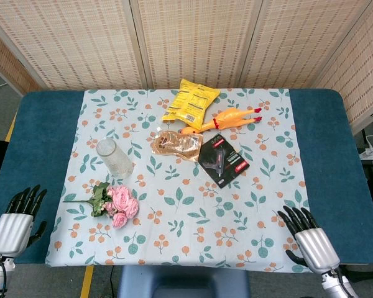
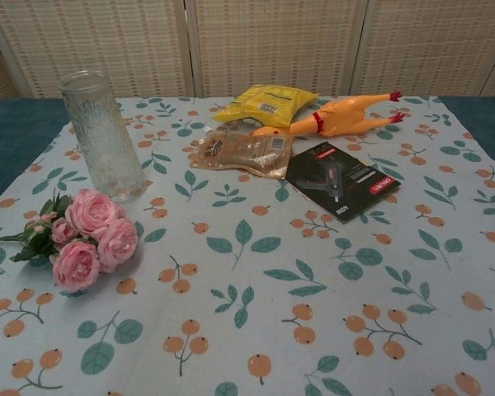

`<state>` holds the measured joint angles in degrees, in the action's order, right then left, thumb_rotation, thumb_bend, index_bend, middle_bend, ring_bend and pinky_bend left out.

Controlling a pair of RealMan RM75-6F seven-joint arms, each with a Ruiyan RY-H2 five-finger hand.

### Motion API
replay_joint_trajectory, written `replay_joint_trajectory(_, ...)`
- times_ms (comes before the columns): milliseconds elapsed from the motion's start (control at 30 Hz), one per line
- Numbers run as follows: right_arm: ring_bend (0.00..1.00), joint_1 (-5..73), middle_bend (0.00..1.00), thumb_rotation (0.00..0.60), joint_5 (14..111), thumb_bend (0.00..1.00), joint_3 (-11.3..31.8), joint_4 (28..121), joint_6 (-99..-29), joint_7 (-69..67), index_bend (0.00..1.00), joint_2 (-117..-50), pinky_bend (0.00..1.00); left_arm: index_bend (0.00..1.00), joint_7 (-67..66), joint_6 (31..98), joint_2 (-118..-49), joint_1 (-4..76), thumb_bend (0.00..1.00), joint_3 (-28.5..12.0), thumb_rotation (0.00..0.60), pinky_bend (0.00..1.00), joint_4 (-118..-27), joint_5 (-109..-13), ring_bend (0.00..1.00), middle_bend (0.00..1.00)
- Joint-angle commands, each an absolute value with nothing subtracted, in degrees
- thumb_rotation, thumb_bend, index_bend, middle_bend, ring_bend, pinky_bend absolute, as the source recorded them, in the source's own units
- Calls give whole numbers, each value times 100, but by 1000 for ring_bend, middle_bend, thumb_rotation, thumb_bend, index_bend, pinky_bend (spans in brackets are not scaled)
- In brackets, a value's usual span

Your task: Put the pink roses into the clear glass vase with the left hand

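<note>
While the roses (image 1: 115,205) lie flat just below the upright vase (image 1: 114,158), stems pointing toward nine o'clock, the left hand (image 1: 17,222) hovers empty, fingers apart, nearer them than the right hand (image 1: 309,241).

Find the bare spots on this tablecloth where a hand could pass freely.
Free: the broad stretch right of the pink roses, below the black package. Crowded: the far middle, where yellow bag, rubber chicken and brown pouch cluster.

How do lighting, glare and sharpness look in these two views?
Head view: even, soft light, faint shadows, everything sharp, including the pink roses. Chest view: warmer tint, clear glass vase shows mild highlights only, black package readable, near cloth slightly soft.
</note>
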<state>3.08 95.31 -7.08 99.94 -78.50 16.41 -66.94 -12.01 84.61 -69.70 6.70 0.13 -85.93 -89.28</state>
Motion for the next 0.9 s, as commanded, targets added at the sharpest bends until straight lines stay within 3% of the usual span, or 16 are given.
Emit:
replay_joint_trajectory(33,0,295,0,600,9543,144,-707,10005,-7877,1622,0,-6681,0,0,-1127,8459,-6988,693,395,87,600,125,-8592,-9085,0,0)
replay_joint_trajectory(200,0,275,0,600,9549,144,-688,10013,-7941,1533,0,-6636,0,0,-600,8228,-7153,956,385,177,600,128,-8647,-9465,0,0)
replay_joint_trajectory(667,0,329,0,600,9448,145,-664,9993,-7765,1578,0,-6678,0,0,-114,5683,-7530,2462,355,-327,600,135,-8576,-8445,0,0)
replay_joint_trajectory(900,0,372,0,600,9321,145,-616,9978,-7658,1632,0,-6720,0,0,326,5112,-7557,2880,354,-384,600,148,-8554,-8311,0,0)
